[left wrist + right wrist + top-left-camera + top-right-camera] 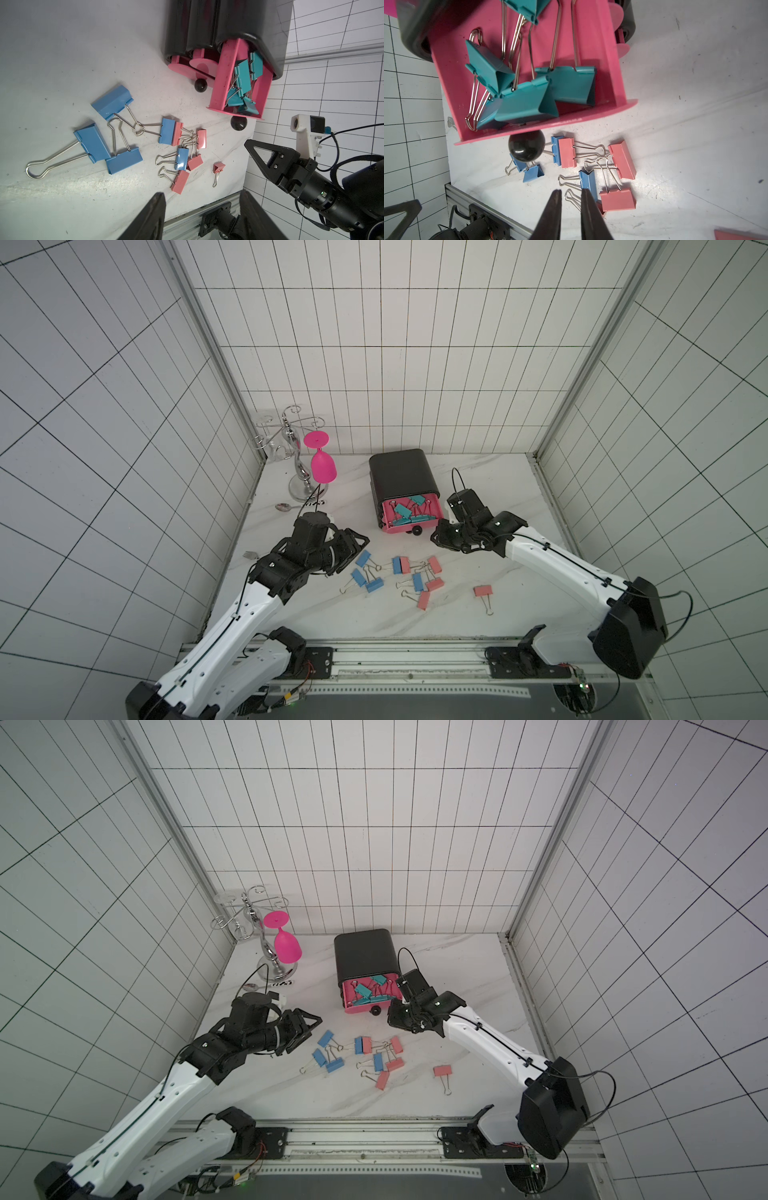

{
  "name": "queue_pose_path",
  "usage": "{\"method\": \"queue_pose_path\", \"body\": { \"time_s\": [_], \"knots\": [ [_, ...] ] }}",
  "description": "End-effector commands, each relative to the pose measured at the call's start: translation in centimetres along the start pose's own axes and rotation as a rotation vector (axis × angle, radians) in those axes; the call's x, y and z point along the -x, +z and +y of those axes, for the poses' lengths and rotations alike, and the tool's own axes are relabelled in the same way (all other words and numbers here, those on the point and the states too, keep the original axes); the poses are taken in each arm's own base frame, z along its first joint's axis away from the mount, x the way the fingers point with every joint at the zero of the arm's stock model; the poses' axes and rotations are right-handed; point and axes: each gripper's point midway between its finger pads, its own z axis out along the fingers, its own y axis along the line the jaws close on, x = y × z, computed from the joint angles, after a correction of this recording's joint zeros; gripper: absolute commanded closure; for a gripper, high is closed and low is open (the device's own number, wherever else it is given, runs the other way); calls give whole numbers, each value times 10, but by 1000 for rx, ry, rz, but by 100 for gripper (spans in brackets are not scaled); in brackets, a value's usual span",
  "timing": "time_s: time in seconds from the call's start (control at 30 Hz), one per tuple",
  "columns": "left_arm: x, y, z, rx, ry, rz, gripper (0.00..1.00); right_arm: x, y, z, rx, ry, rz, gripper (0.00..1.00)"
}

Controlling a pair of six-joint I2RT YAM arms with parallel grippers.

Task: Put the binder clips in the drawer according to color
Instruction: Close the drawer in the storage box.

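Nothing here can be read with certainty. The only thing resembling lettering is a short row of dark characters (314, 502) (279, 983) on the white marble tabletop (478, 614), just in front of the round base of the chrome glass holder (302, 489). In both top views it is too small and blurred to decipher, and it may be a printed sticker. Seen close in the right wrist view, the teal binder clips (527, 101) and the pink drawer (600, 52) carry no legible print.

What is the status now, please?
Left hand open, right hand barely open, both empty. Teal clips in open drawer; blue clips, pink clips on table. Nothing blocking.
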Motion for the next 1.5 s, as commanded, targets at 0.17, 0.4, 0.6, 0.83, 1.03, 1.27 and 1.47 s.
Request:
{"method": "queue_pose_path", "body": {
  "time_s": [0.17,0.4,0.6,0.83,1.03,1.27,1.47],
  "knots": [
    [4,8,-10,-17,15,-29,39,34,17,13,42,6,-67,80],
    [5,9,-7,-1,17,-29,39,56,24,19,62,23,-73,81],
    [5,9,-6,5,15,-32,39,72,25,26,83,29,-85,81],
    [6,6,-5,7,8,-39,38,94,36,28,90,53,-89,81],
    [6,2,-1,14,2,-47,38,112,45,34,106,73,-111,81],
    [7,-8,2,16,-8,-64,38,126,60,36,111,112,-125,81],
    [10,-16,7,20,-9,-84,37,137,63,32,113,126,-131,81]
  ]
}}
